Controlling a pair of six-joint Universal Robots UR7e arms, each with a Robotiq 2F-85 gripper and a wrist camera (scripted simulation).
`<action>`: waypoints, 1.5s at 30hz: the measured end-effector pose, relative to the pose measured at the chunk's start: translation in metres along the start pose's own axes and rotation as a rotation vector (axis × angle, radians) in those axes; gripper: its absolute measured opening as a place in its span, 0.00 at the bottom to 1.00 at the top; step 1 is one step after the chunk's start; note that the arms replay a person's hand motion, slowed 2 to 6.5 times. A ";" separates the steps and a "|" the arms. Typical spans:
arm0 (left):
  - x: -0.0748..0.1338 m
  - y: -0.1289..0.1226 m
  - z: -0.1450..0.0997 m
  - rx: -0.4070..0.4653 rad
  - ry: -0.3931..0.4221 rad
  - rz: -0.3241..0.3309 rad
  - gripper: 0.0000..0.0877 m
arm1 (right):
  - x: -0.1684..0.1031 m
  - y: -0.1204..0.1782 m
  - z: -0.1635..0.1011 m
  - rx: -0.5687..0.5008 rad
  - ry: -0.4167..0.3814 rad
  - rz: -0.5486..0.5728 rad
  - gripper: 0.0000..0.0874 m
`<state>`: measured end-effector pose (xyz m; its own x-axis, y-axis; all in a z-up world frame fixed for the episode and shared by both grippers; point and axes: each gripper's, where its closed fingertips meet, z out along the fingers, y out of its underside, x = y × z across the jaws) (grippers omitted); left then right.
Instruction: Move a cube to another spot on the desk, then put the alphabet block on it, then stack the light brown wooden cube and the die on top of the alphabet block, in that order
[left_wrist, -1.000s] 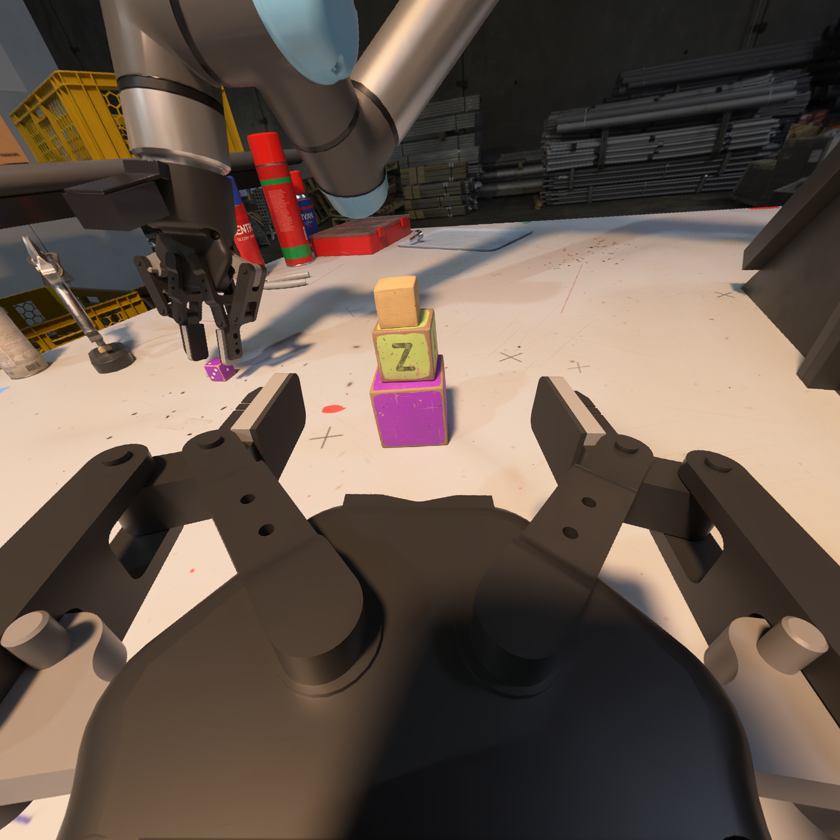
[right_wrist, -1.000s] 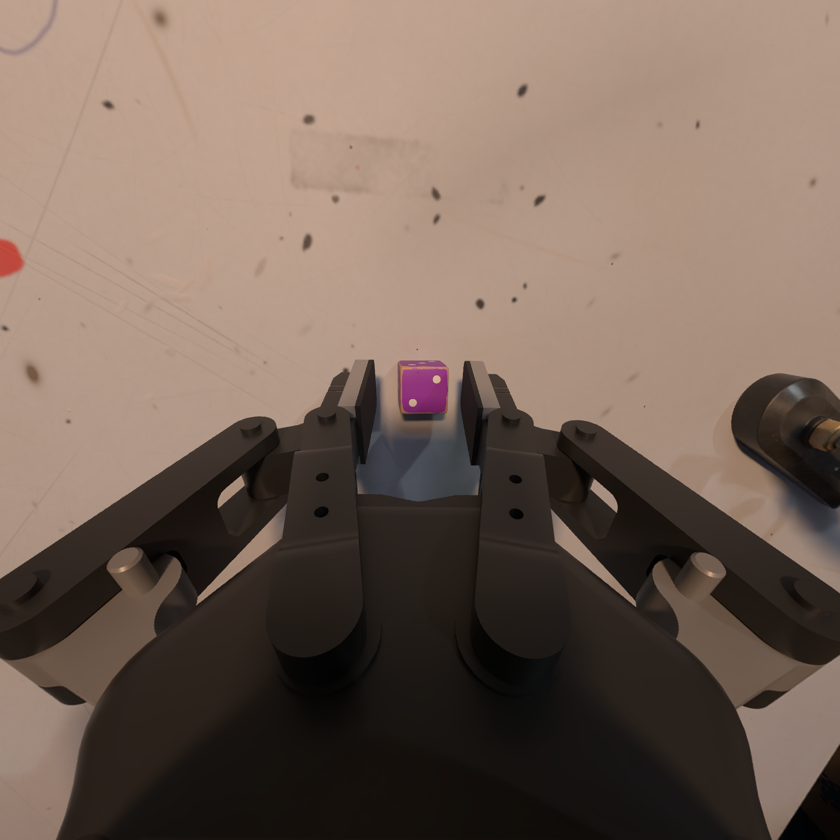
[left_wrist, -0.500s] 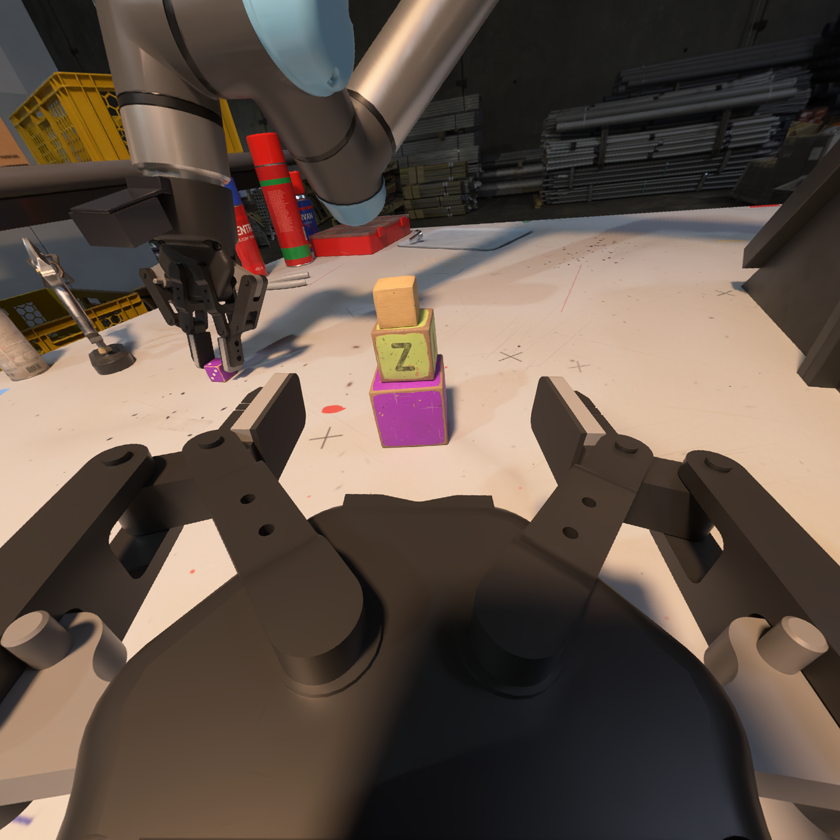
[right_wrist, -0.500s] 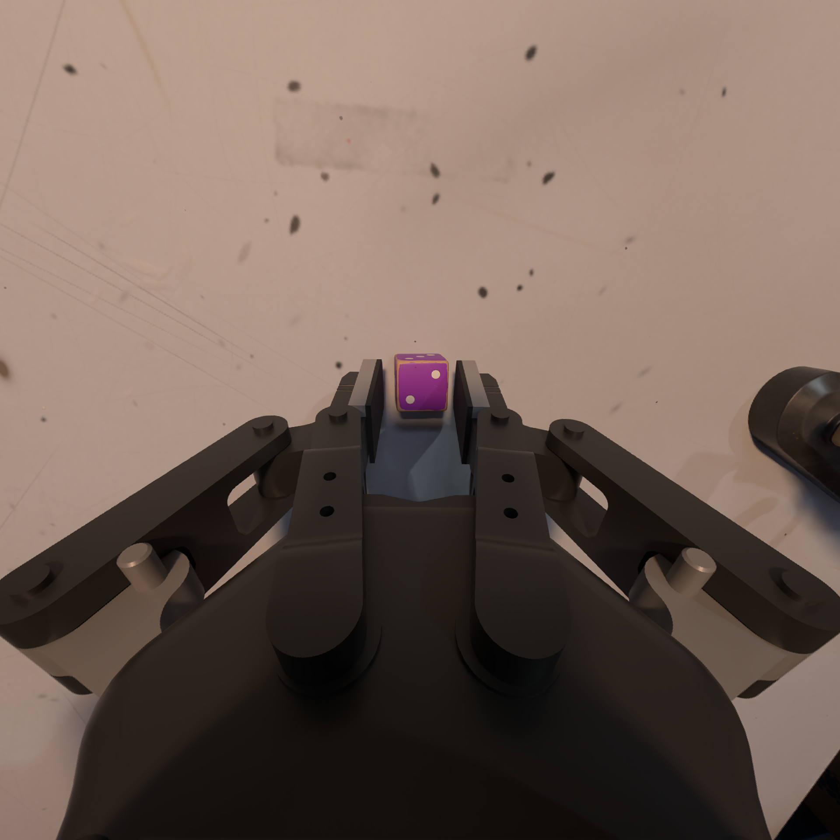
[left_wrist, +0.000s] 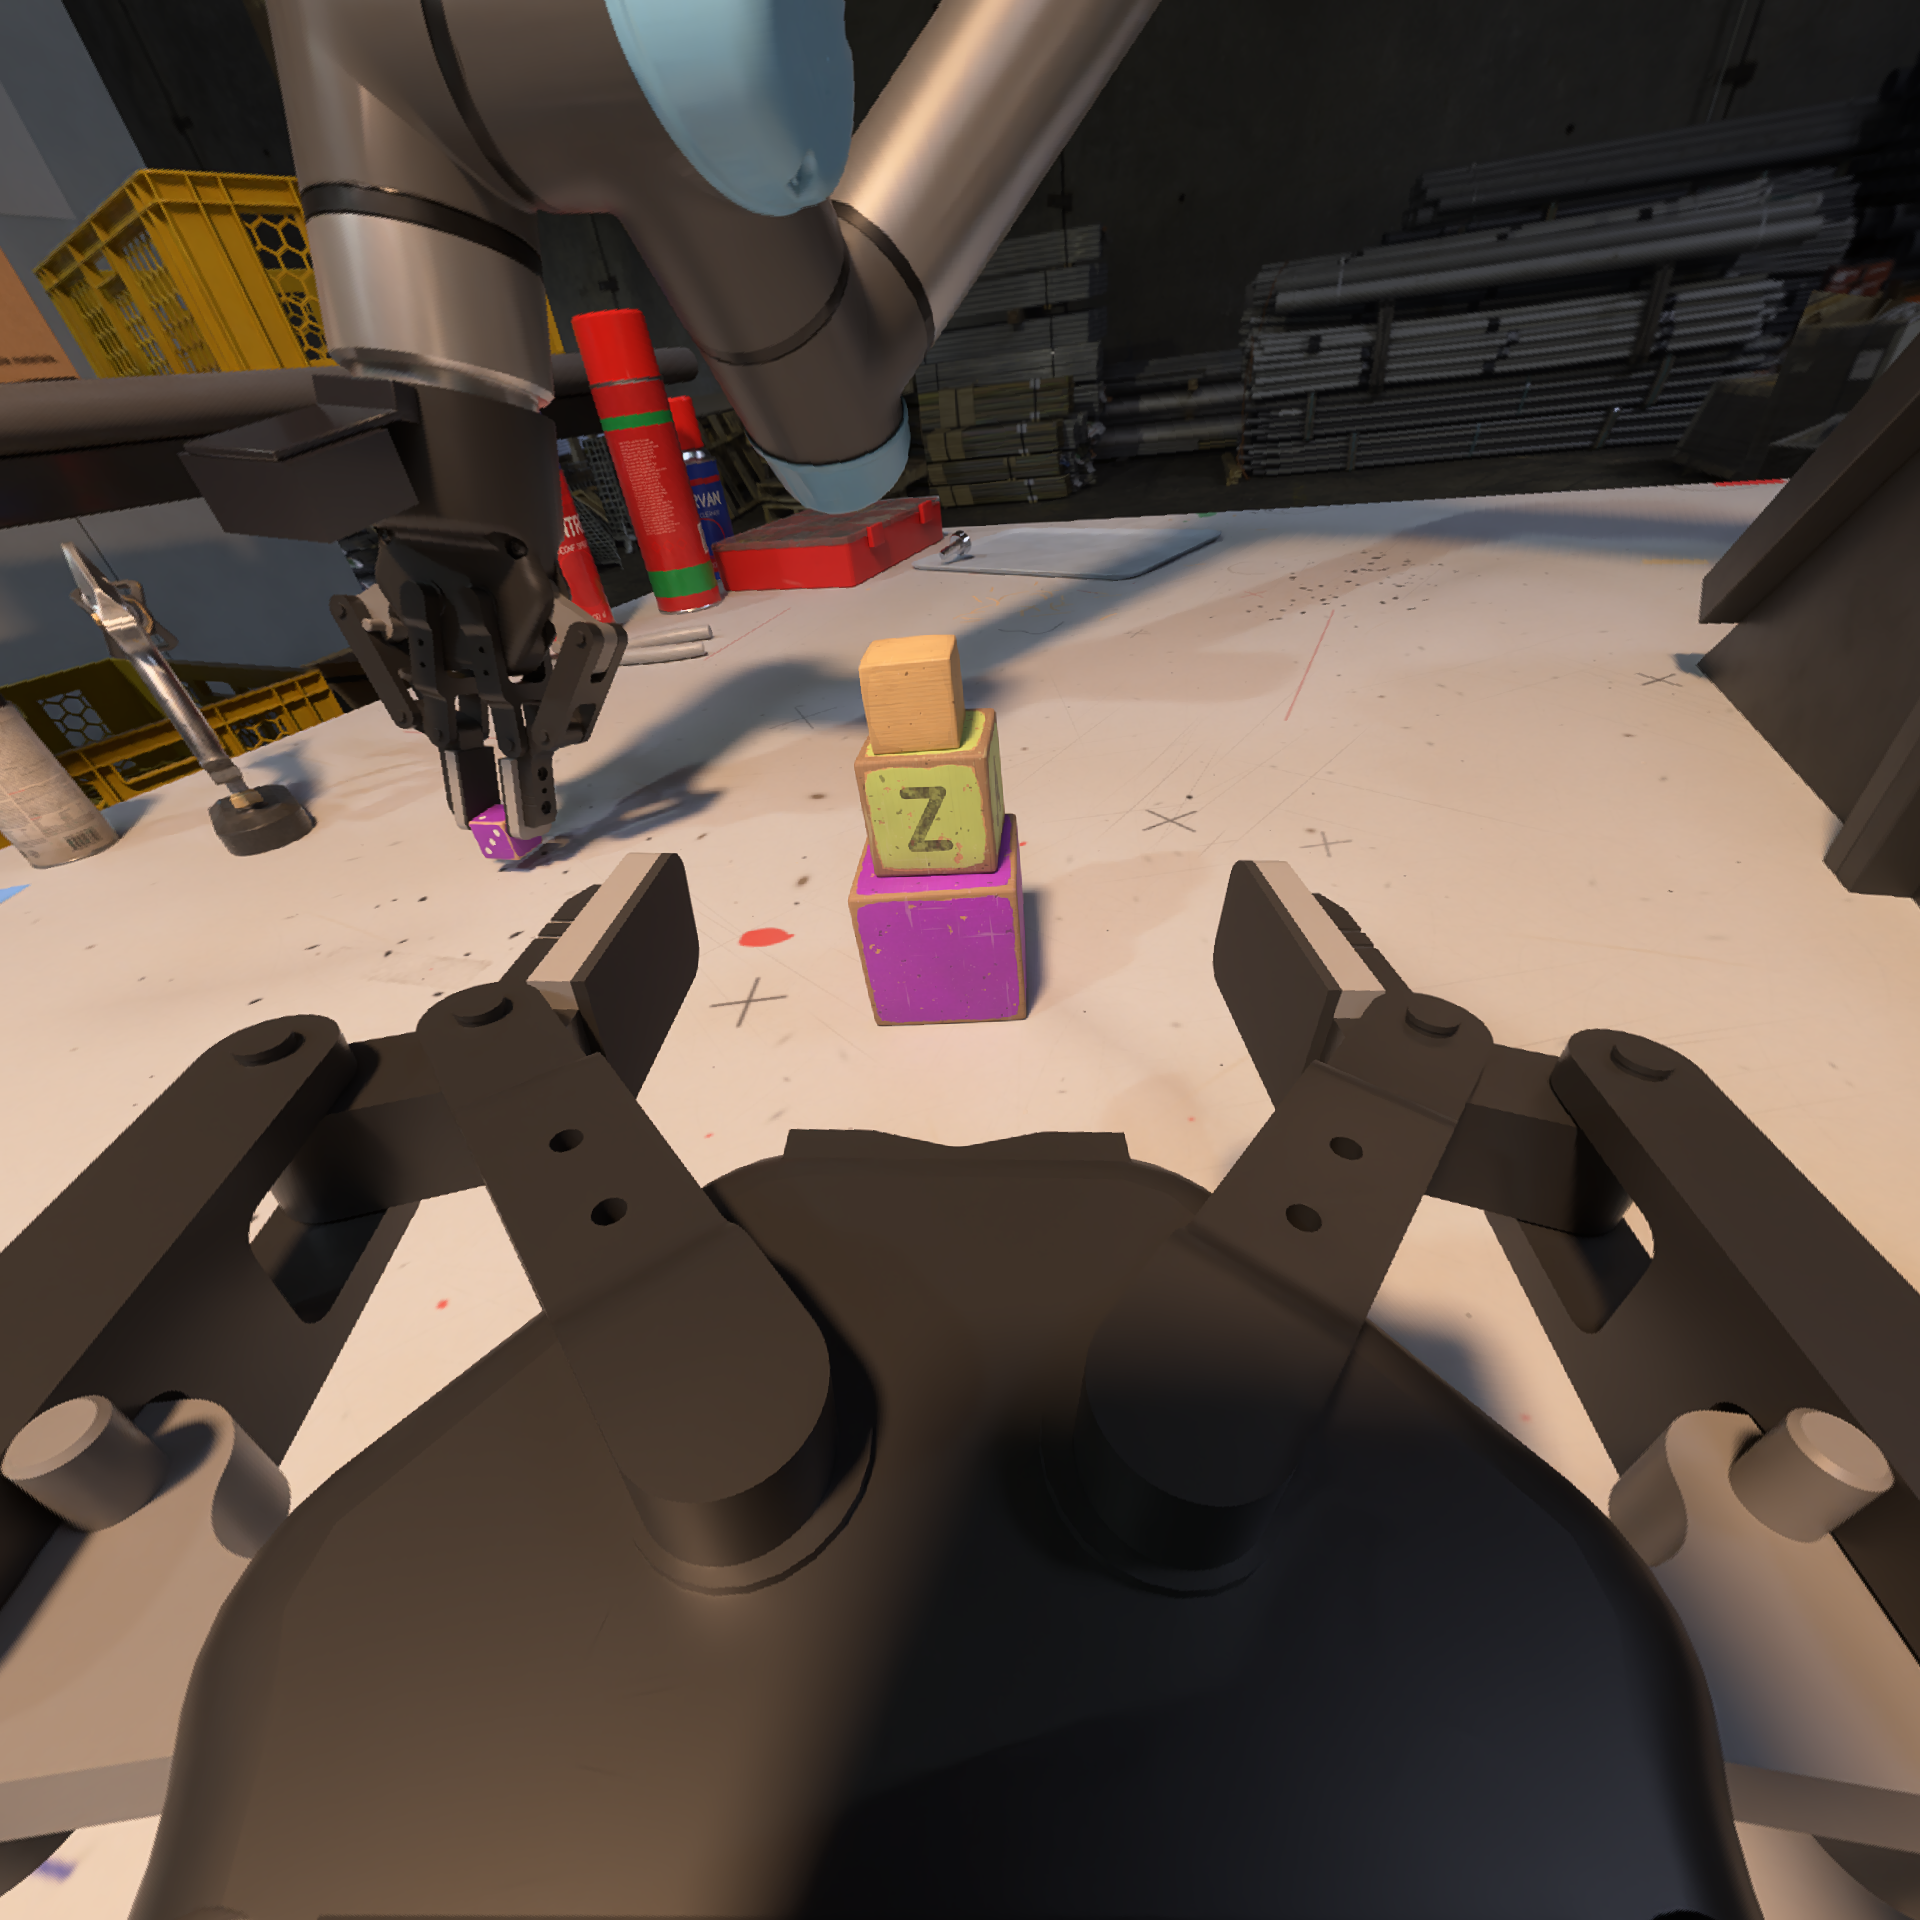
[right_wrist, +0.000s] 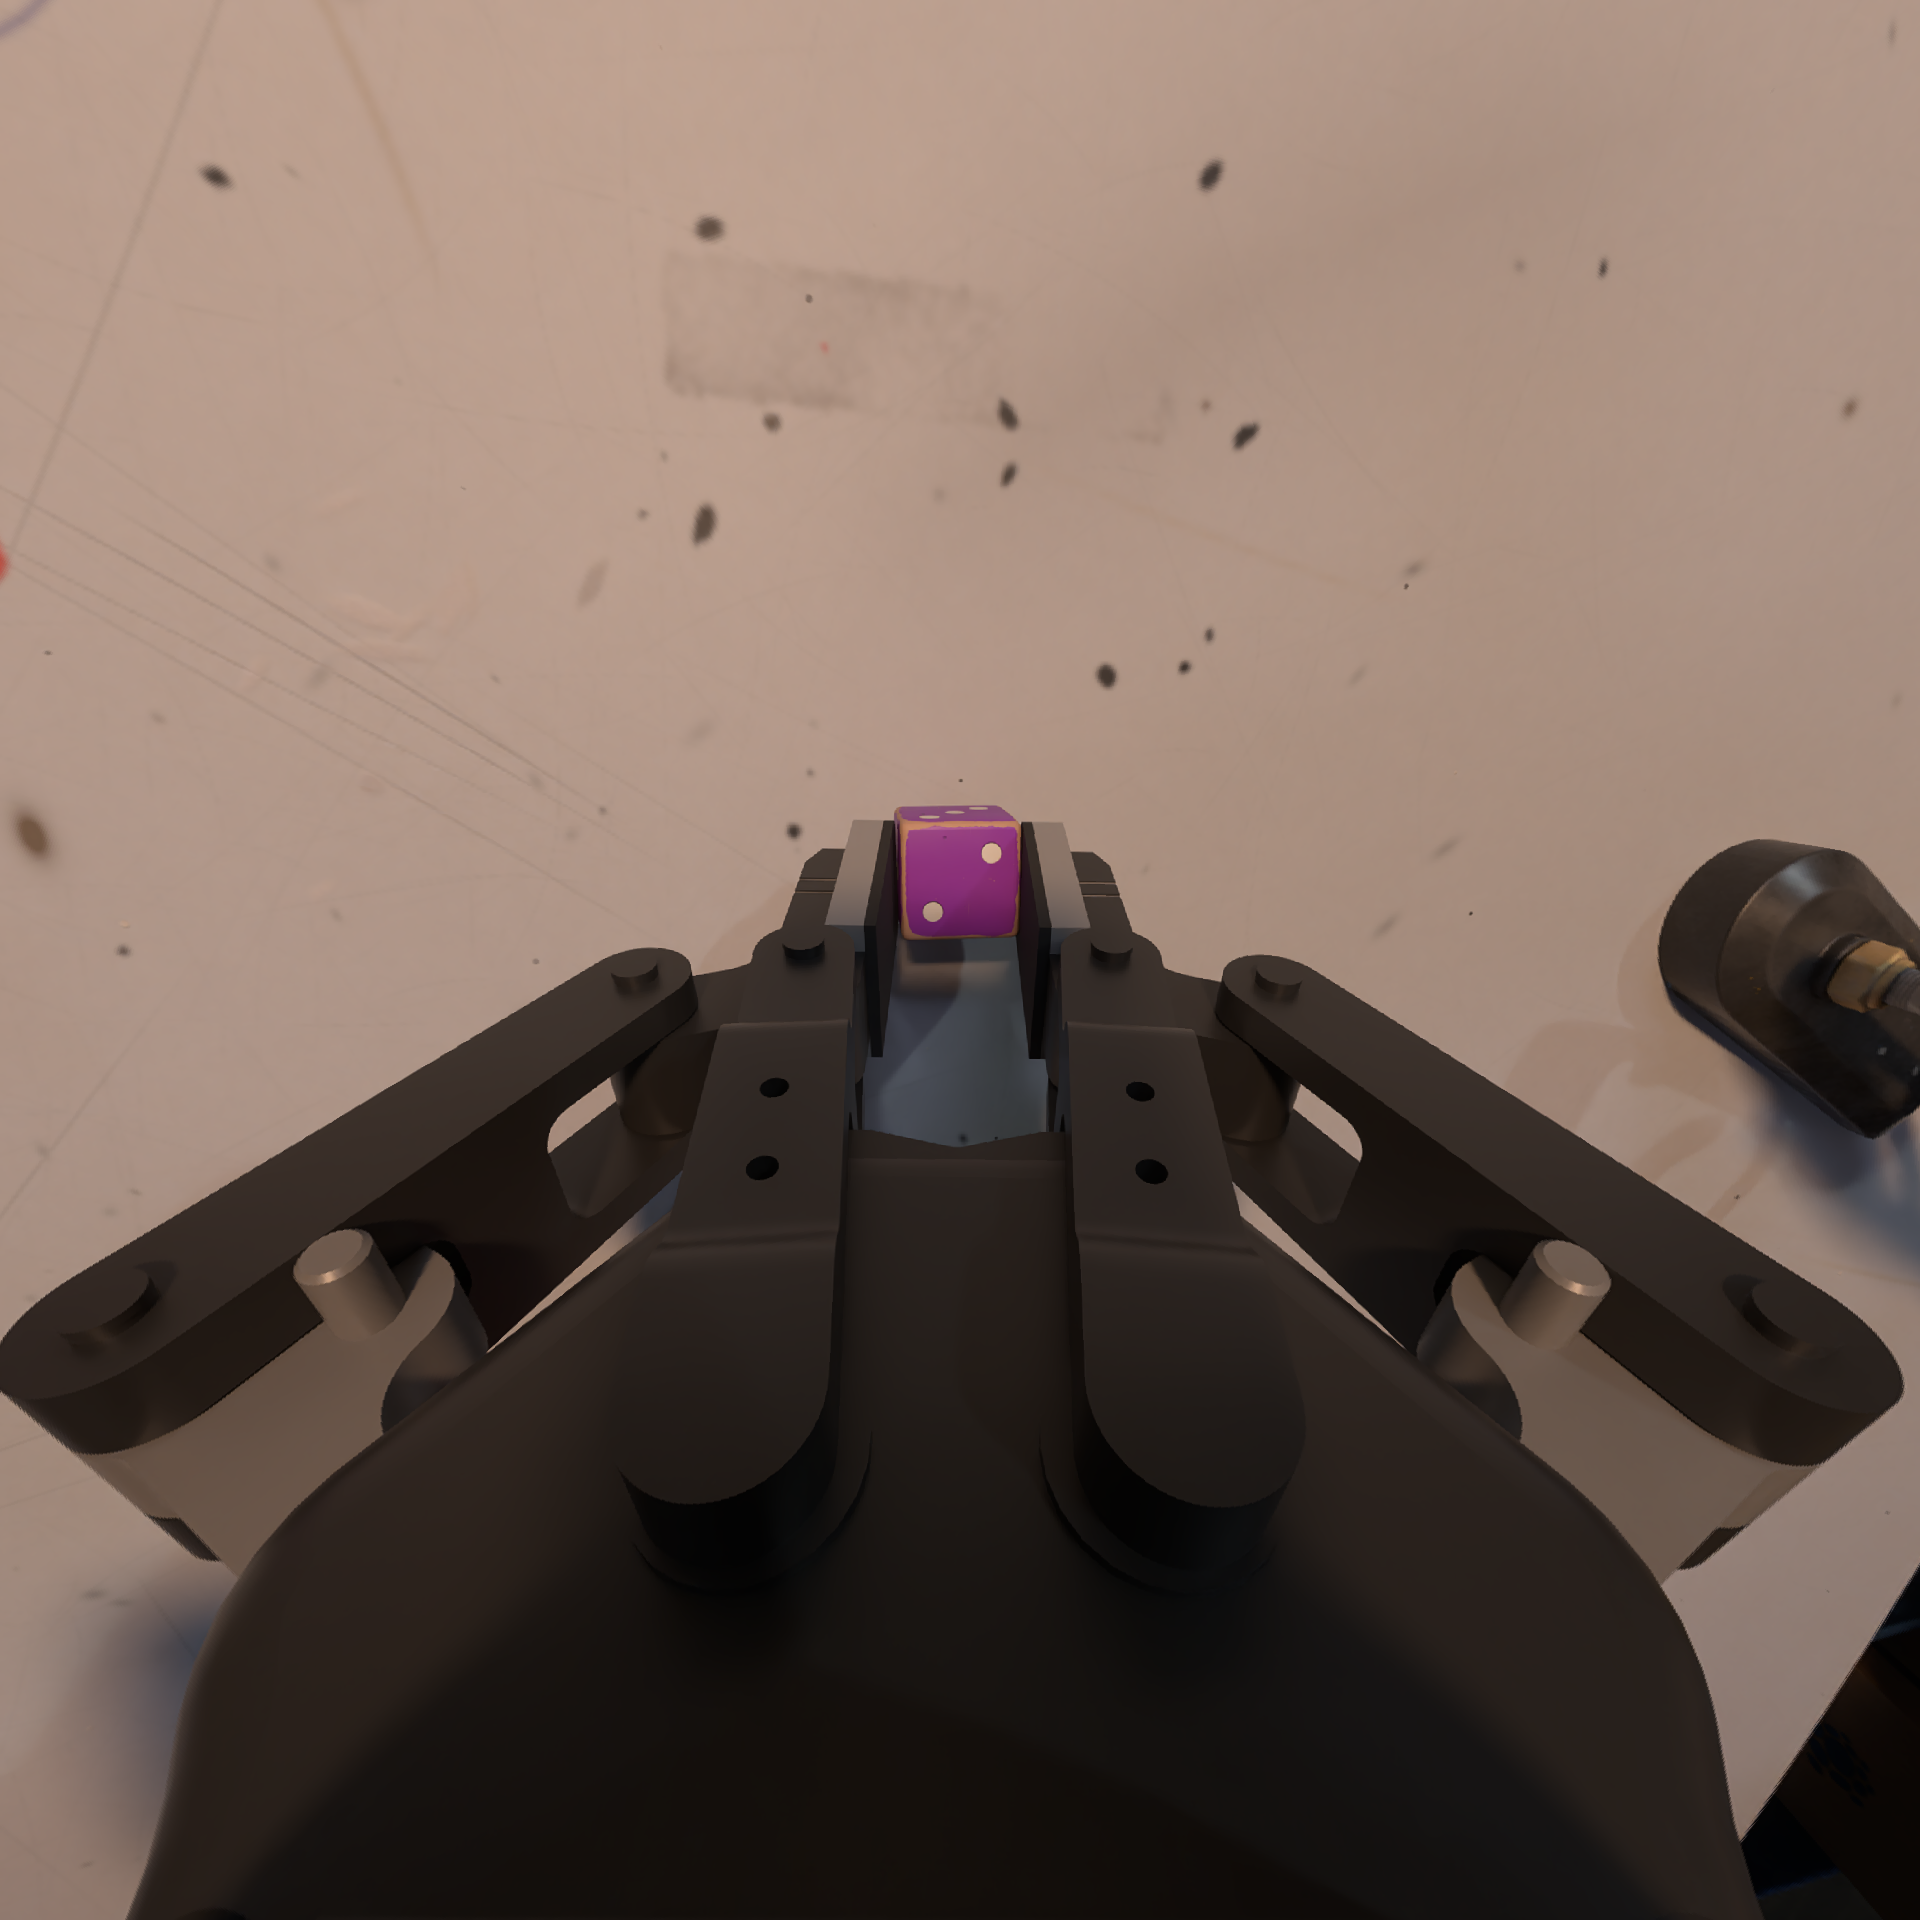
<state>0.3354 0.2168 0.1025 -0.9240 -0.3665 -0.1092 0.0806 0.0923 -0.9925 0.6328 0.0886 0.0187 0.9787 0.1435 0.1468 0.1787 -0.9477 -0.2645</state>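
In the left wrist view a stack stands mid-desk: a purple cube (left_wrist: 940, 961) at the bottom, the green alphabet block (left_wrist: 928, 816) on it, and the light brown wooden cube (left_wrist: 911, 694) on top. My left gripper (left_wrist: 956, 914) is open and empty, a little short of the stack. My right gripper (left_wrist: 497, 805) is to the left of the stack, pointing down. In the right wrist view its pads (right_wrist: 1044, 883) are shut on both sides of the small purple die (right_wrist: 956, 878). The die (left_wrist: 504, 836) is at desk level or barely above it; I cannot tell which.
A black round tool base (left_wrist: 260, 826) stands left of the die and also shows in the right wrist view (right_wrist: 1787, 997). Red spray cans (left_wrist: 644, 457), a red case (left_wrist: 831, 545) and a grey mat (left_wrist: 1070, 551) lie at the back. A dark box (left_wrist: 1829, 644) is on the right.
My right gripper's fingers have closed from a small gap onto the die's sides. The left gripper and the stack have not moved.
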 end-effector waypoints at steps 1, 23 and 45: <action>0.000 0.000 0.000 0.001 0.000 -0.001 0.97 | -0.001 -0.001 -0.002 0.002 0.001 -0.001 0.24; -0.001 -0.001 0.000 0.005 -0.008 -0.005 0.97 | -0.059 -0.041 -0.077 0.090 0.014 -0.028 0.24; -0.001 0.000 0.000 0.003 -0.007 -0.004 0.97 | -0.152 -0.083 -0.143 0.143 -0.010 -0.080 0.24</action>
<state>0.3365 0.2174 0.1029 -0.9217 -0.3734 -0.1053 0.0779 0.0878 -0.9931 0.4547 0.1046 0.1546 0.9615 0.2207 0.1638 0.2683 -0.8828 -0.3855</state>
